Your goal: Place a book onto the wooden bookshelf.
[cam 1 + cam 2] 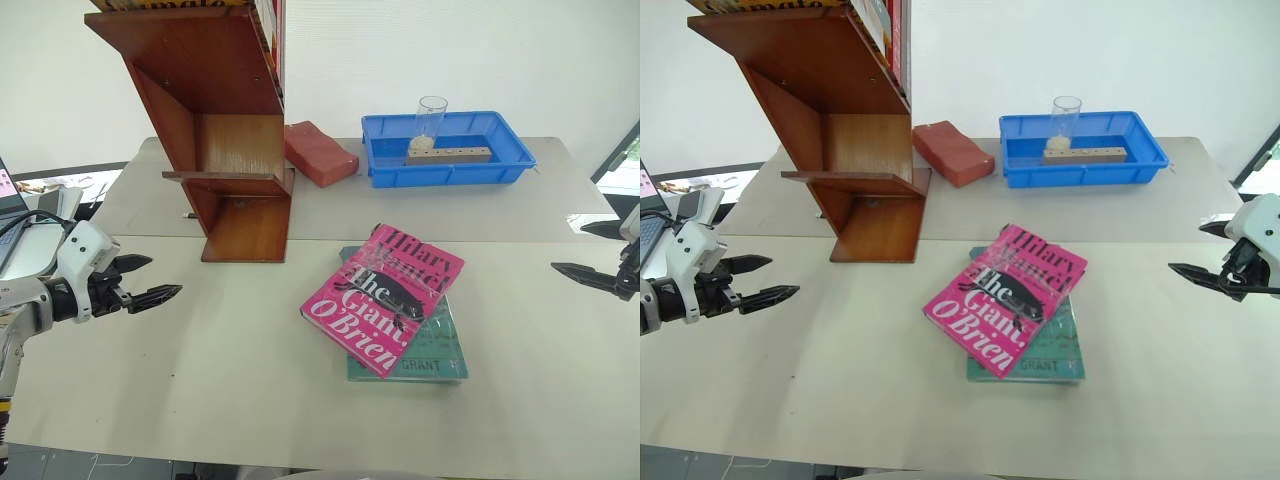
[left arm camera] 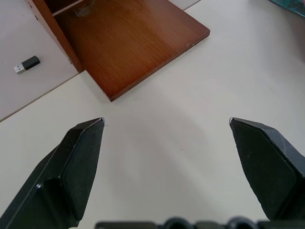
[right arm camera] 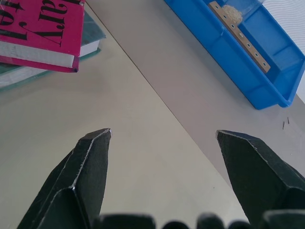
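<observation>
Left eye view: pink book (image 1: 385, 296) lettered "Hilary Mantel, The Giant, O'Brien"; left gripper (image 1: 150, 279) and right gripper (image 1: 585, 258) both spread, empty.

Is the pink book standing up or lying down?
Lying down. The pink book rests flat, cover up, askew on a teal book on the table.

book (image 1: 385, 296): glossy pink cover, paper page edges
wooden bookshelf (image 1: 232, 140): smooth, polished reddish wood
tray (image 1: 450, 160): shiny blue plastic
bench (image 1: 220, 380): matt, smooth beige
glass (image 1: 431, 118): clear
</observation>
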You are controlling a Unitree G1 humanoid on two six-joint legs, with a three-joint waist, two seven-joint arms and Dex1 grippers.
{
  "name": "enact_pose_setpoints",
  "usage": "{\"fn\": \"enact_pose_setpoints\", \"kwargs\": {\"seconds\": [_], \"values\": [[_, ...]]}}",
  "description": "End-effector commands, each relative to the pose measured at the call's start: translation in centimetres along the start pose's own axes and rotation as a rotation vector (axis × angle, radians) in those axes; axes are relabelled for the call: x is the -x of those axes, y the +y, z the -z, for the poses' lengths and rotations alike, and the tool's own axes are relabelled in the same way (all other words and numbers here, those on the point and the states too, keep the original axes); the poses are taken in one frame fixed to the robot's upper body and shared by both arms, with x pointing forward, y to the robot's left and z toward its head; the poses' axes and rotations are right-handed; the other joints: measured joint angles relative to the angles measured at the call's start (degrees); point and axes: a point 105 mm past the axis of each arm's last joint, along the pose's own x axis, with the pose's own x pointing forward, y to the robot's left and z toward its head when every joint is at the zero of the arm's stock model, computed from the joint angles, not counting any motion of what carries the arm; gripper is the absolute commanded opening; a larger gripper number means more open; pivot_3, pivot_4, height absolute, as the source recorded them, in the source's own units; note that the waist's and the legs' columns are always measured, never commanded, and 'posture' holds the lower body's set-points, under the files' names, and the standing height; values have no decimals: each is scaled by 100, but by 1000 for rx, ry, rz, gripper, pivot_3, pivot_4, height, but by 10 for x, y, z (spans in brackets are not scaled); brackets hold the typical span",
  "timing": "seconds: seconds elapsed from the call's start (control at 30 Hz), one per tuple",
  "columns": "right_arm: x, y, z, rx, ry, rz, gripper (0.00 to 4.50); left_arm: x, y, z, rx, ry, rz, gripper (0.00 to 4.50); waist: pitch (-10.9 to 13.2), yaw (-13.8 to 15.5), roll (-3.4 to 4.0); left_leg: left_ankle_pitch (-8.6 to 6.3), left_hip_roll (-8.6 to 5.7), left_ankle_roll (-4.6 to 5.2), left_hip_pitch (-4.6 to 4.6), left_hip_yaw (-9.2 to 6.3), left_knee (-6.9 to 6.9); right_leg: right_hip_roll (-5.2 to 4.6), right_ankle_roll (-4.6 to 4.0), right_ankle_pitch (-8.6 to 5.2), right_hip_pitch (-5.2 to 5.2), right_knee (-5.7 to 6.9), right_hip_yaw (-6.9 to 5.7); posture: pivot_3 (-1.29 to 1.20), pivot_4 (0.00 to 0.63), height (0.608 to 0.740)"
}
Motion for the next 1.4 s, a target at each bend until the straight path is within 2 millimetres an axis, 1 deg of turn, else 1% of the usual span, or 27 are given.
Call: {"fn": "enact_pose_setpoints", "kwargs": {"seconds": [0.03, 0.1, 0.23, 0.37, 0.47, 0.57, 0.63, 0.7, 0.73, 0.77, 0.87, 0.9, 0.93, 1.0, 1.03, 1.13, 1.2, 1.3, 1.4], "values": [[1, -5, -15, 30, -44, 22, 3898, 4, 0, -15, -24, -28, 1, 4500, 0, 0, 0, 0, 0, 0, 0, 0, 0, 0, 0, 0, 0, 0, 0, 0, 150, 649], [-2, -4, -14, 31, -39, 37, 3898, 4, -2, -14, -6, -19, 23, 4500, 0, -3, 0, 0, 0, 0, 0, 0, 0, 0, 0, 0, 0, 0, 0, 0, 150, 649], [-4, -2, -14, 28, -44, 42, 3898, 3, -7, -21, 41, -52, 76, 4500, 0, 7, -1, 0, -1, 0, 0, 0, 1, 0, 0, 0, 0, 0, -1, 0, 150, 649], [-5, -2, -15, 22, -51, 42, 3898, 0, -6, -27, -6, -73, 69, 4500, 0, 8, 0, 0, -1, 0, 0, 2, 2, 0, 0, 0, 1, 0, 1, 0, 150, 649], [-5, -2, -15, 19, -51, 42, 3898, -4, -6, -27, -27, -84, 55, 4500, 0, 11, 0, 0, -1, 0, 0, 2, 2, 0, -9, 5, 2, 0, 1, 0, 150, 649], [-5, -1, -16, 12, -54, 44, 3898, -14, -10, -19, 10, -85, 65, 4500, 0, 12, 0, 0, -1, 0, 0, 2, 2, 0, -21, 12, 2, 0, 2, 0, 150, 649], [-7, 4, -20, 10, -69, 28, 3898, -23, -17, -22, 105, -99, 149, 4500, 0, 32, -1, 0, -1, 0, 1, 2, 2, 0, -21, 12, 2, 0, 2, 0, 150, 649], [-10, 13, -27, 7, -94, -1, 3359, -34, -24, -36, 222, -183, 230, 4500, 2, 55, -4, 0, 0, 0, -3, -1, 6, 3, -18, 11, 1, 4, -2, 0, 150, 649], [-11, 19, -31, 10, -103, -20, 3094, -41, -34, -43, 277, -207, 300, 4500, 2, 56, -5, 1, -1, 1, -6, -3, 10, 3, -16, 10, 4, 4, -4, 0, 150, 649], [-13, 24, -34, 13, -109, -35, 2723, -48, -43, -47, 320, -217, 362, 4500, 1, 61, -4, 1, -1, 1, -9, -4, 13, 3, -7, 5, 3, 5, -5, 0, 150, 649], [-15, 38, -38, 14, -109, -74, 1643, -70, -60, -50, 403, -184, 460, 4500, -2, 51, -3, 1, -3, 1, -29, -5, 22, 3, 3, 5, 26, 4, -4, 0, 150, 649], [-17, 43, -39, 22, -101, -91, 1355, -77, -66, -51, 441, -177, 503, 4500, -2, 50, -3, 1, -3, 1, -32, -7, 22, 4, -2, 10, 29, 3, -4, 0, 150, 649], [-19, 49, -38, 33, -92, -108, 936, -85, -74, -53, 490, -175, 555, 4500, -2, 44, -4, 1, -4, 1, -30, -10, 22, 5, -12, 16, 35, 1, -4, 0, 150, 649], [-26, 63, -37, 46, -76, -147, 183, -109, -88, -51, 570, -133, 617, 4500, -2, 45, -4, 1, -4, 1, -24, -14, 22, 8, -12, 16, 41, 0, -4, 0, 150, 649], [-29, 68, -35, 54, -68, -161, 30, -120, -93, -50, 594, -121, 629, 4500, -2, 47, -5, 1, -5, 1, -19, -15, 24, 8, -9, 14, 46, -1, -5, 0, 150, 649], [-36, 81, -32, 66, -53, -193, 30, -150, -103, -52, 683, -116, 648, 4500, -1, 45, -8, 2, -6, 1, -19, -20, 27, 10, -1, 9, 54, -6, -5, 0, 150, 649], [-41, 89, -28, 77, -36, -213, 30, -166, -109, -56, 741, -122, 664, 4500, -1, 42, -9, 2, -8, 2, -25, -20, 28, 10, -2, 10, 52, -9, -5, 0, 150, 649], [-48, 95, -23, 99, -24, -229, 30, -183, -121, -61, 798, -128, 699, 4500, 0, 40, -9, 2, -9, 2, -29, -21, 27, 10, -12, 16, 52, -12, -5, 0, 150, 649], [-58, 101, -25, 112, -38, -246, 30, -194, -132, -62, 825, -113, 729, 4500, 0, 23, -9, 2, -9, 2, -27, -22, 26, 12, -10, 15, 53, -12, -4, 0, 150, 649]]}}
